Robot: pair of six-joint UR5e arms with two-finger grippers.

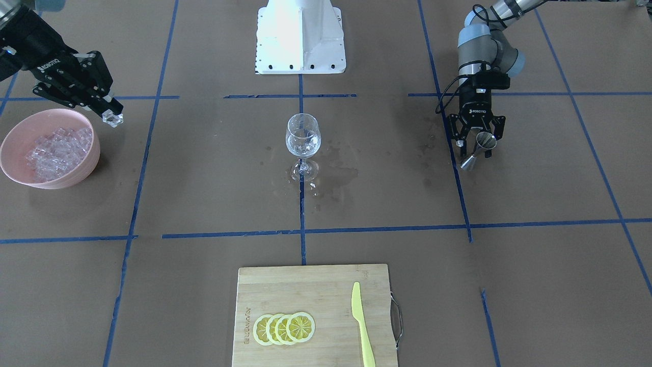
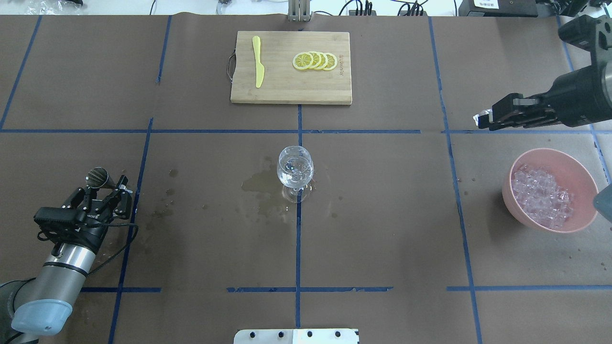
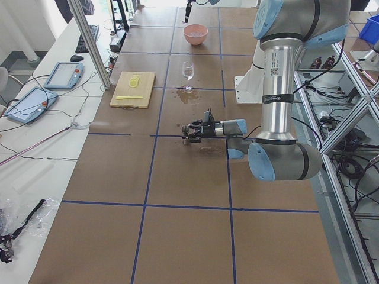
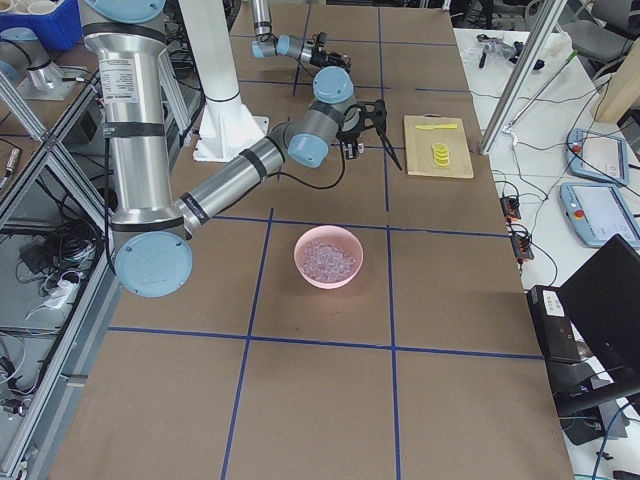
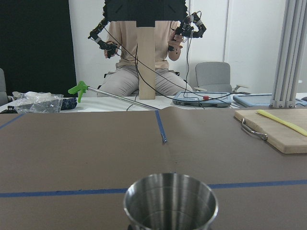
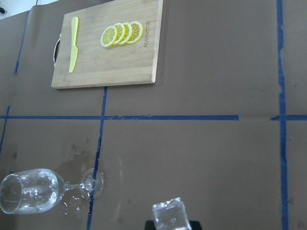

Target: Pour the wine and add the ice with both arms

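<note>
**Front-facing view.** A stemmed clear wine glass (image 1: 303, 136) is shown upright at the table's centre, with a wet patch (image 1: 337, 176) round its foot. The black two-finger left gripper (image 1: 477, 146) is held well apart from the glass, on the robot's left. Its jaws are half open, letting go of a double-cone steel jigger (image 1: 477, 152). The jigger stands upright on the table, with its open mouth up. The black right gripper (image 1: 110, 114) is placed well apart from the glass on the opposite side. Its jaws are almost closed, and one transparent ice cube (image 1: 113, 120) is pinched at the fingertips. A round pink bowl (image 1: 76, 174) heaped with ice cubes (image 1: 57, 149) is seen near it.

**Overhead view.** A little clear wine (image 2: 295, 178) is seen low in the glass. Beyond the glass from the robot, a bamboo cutting board (image 2: 287, 91) is laid with four yellow lemon slices (image 2: 315, 60) and a yellow plastic knife (image 2: 258, 67).

**Side views.** The left gripper is shown low over the table, reaching horizontally.

**Left wrist view.** The jigger's open mouth is seen at the lower centre; the fingers are not shown.

**Right wrist view.** The ice cube is seen at the lower edge, with the glass at the lower left.
</note>
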